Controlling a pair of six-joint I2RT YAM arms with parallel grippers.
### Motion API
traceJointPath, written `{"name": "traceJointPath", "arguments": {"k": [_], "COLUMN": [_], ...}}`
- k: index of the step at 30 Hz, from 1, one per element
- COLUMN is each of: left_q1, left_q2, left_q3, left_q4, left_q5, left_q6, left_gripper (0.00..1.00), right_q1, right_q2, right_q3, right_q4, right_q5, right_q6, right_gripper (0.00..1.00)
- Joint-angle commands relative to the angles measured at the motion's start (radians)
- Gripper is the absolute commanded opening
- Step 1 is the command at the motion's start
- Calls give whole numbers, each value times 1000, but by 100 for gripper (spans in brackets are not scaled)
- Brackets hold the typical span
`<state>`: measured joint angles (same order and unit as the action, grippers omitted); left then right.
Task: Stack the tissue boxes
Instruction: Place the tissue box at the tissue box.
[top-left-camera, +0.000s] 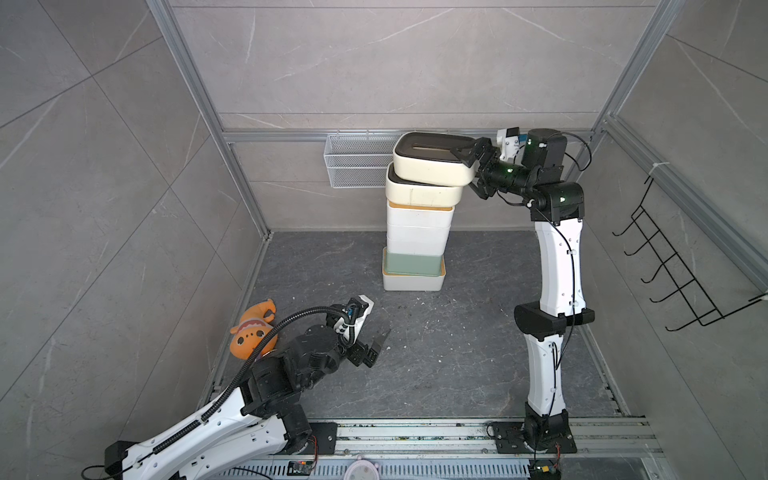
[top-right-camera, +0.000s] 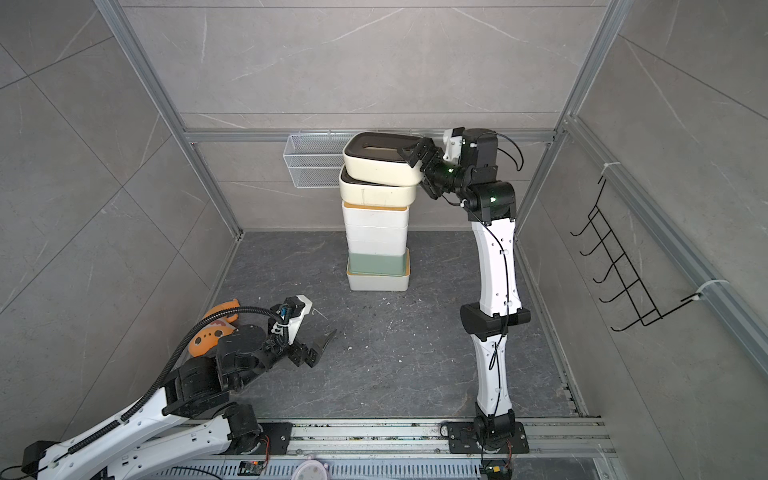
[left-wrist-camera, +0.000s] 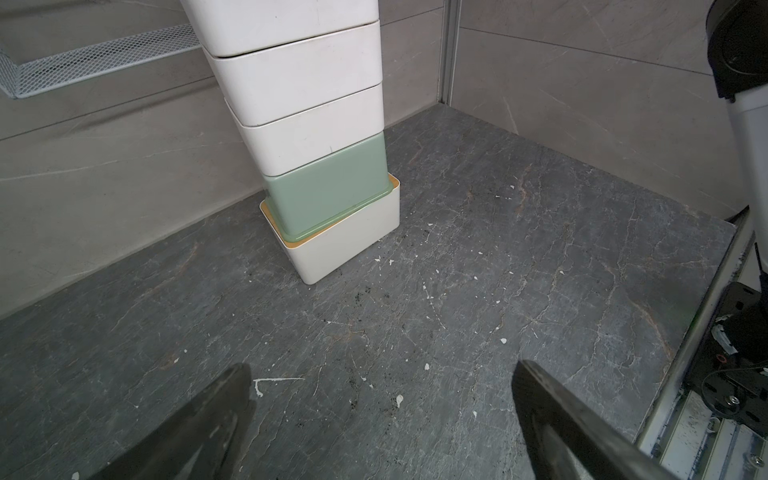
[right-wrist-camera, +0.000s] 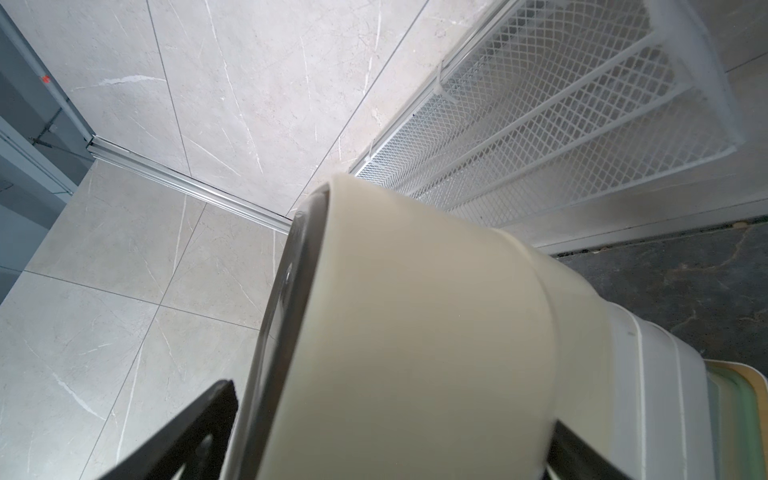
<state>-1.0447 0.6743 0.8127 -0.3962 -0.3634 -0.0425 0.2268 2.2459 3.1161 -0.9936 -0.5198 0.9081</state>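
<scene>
Cream tissue box with dark brown lid tops the stack before the white wire mesh basket, long axis along it, lid up (slot shows in both top views only). Right gripper straddles its end, jaws wide; left gripper gapes.

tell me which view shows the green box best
Left wrist: the sage green box is close, its side wall unobstructed. Both top views show it smaller, from above; the right wrist only a green sliver.
</scene>
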Motion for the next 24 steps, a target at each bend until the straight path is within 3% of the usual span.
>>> {"name": "traceJointPath", "arguments": {"k": [1,24], "left_q1": [0,0], "left_q2": [3,4], "left_q3": [6,3], "left_q4": [45,46], "left_q5": [4,2], "left_q6": [8,7], "left_gripper": [100,100], "right_q1": [1,2], "right_q2": [-21,-40], "right_q3": [35,14], "right_q4": [-61,-113], "right_q5": [0,42], "right_q6": [-35,-113], "right_gripper": [100,100]}}
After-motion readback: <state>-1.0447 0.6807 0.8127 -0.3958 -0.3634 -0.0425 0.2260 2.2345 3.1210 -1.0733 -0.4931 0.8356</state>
